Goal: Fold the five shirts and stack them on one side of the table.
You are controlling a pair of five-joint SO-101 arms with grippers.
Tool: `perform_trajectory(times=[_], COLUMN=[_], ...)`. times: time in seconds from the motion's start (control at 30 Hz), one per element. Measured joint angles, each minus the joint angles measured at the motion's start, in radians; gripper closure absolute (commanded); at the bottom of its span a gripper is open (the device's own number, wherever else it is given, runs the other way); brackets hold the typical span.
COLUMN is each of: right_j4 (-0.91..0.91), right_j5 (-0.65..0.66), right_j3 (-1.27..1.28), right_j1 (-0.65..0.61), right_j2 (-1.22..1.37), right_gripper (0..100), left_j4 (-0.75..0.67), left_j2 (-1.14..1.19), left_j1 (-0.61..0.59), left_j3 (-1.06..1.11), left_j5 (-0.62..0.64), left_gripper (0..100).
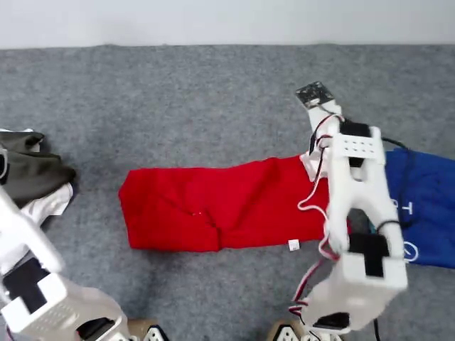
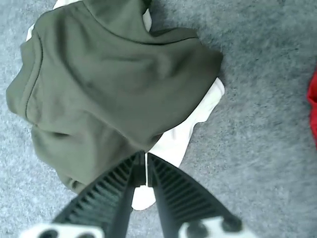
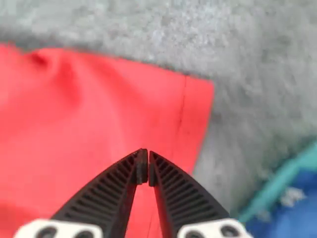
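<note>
Right pincer [image 3: 146, 159], pressed together, hangs over the red shirt [image 1: 213, 206], spread as a long flat folded band.

We saw a grey, felt-like covering [image 1: 213, 92] spread over the whole work surface, reaching both side edges of the high view. Its nap looked mottled and faintly fuzzy, and from closer up, in the wrist views, it showed a coarse, speckled weave. Along its far edge ran a plain white band [image 1: 213, 21], meeting the covering in one straight line from side to side.
</note>
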Motion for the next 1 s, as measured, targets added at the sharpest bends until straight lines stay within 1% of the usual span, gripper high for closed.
perform_trajectory(times=[0.1, 0.17, 0.27, 0.4, 0.47, 0.53, 0.67, 0.83, 0.9, 1.0], right_j4=[-0.103, -0.115, -0.06, 0.094, 0.157, 0.183, 0.15, 0.051, 0.052, 0.107], right_j5=[0.0, 0.0, -0.003, -0.003, -0.002, -0.002, -0.002, -0.002, 0.0, -0.002], right_j3=[0.0, -0.029, -0.101, -0.219, -0.288, -0.35, -0.397, -0.419, -0.476, -0.575], right_j1=[0.012, 0.037, 0.069, 0.104, 0.101, 0.086, 0.049, 0.069, 0.094, 0.123], right_j2=[0.123, 0.175, 0.207, 0.21, 0.21, 0.21, 0.23, 0.405, 0.456, 0.5], right_gripper=[98.7, 98.7, 98.7, 98.7, 98.7, 98.7, 98.7, 98.7, 98.7, 98.8], left_j4=[0.0, 0.0, 0.0, 0.0, 0.0, 0.0, 0.0, 0.0, 0.0, 0.0], left_j2=[0.0, 0.0, 0.0, 0.0, 0.0, 0.0, 0.0, 0.0, 0.0, 0.0], left_j1=[0.005, 0.005, 0.005, 0.005, 0.005, 0.005, 0.005, 0.005, 0.005, 0.005], left_j3=[0.0, 0.0, 0.0, 0.0, 0.0, 0.0, 0.0, 0.0, 0.0, 0.0], left_j5=[0.0, 0.0, 0.0, 0.0, 0.0, 0.0, 0.0, 0.0, 0.0, 0.0], left_gripper=[98, 98, 98, 98, 98, 98, 98, 98, 98, 98])
